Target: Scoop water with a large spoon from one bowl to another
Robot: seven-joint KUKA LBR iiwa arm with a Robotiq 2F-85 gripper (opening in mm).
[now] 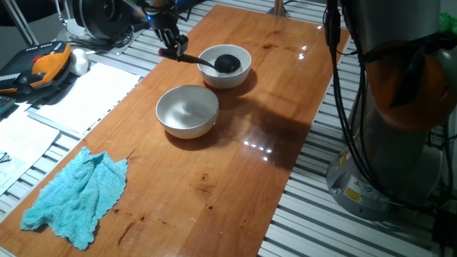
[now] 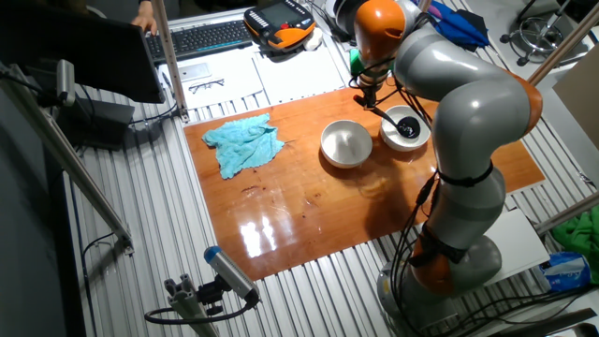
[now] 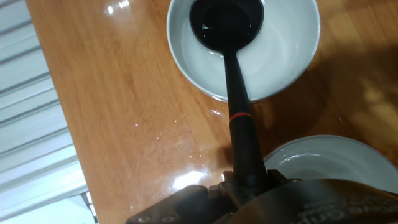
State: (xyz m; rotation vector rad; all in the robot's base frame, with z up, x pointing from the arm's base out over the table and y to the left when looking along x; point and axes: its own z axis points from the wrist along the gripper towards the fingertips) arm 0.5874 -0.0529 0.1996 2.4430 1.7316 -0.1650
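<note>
The large spoon, a black ladle (image 3: 227, 25), rests with its head inside the far white bowl (image 3: 292, 56). Its thin handle, ringed by a red band, runs back to my gripper (image 3: 247, 183), which is shut on the handle's end. In one fixed view the ladle head (image 1: 228, 63) lies in the far bowl (image 1: 241, 74), and the gripper (image 1: 171, 48) holds the handle to the bowl's left. A second white bowl (image 1: 187, 111) stands just in front of it, beside my hand. The water is clear and hard to make out; only a faint glint shows in the ladle head.
A crumpled blue cloth (image 1: 78, 196) lies at the near left of the wooden table (image 1: 235, 185). Papers and an orange-black pendant (image 1: 43, 64) sit off the table's left side. The arm's grey base (image 1: 385, 164) stands to the right.
</note>
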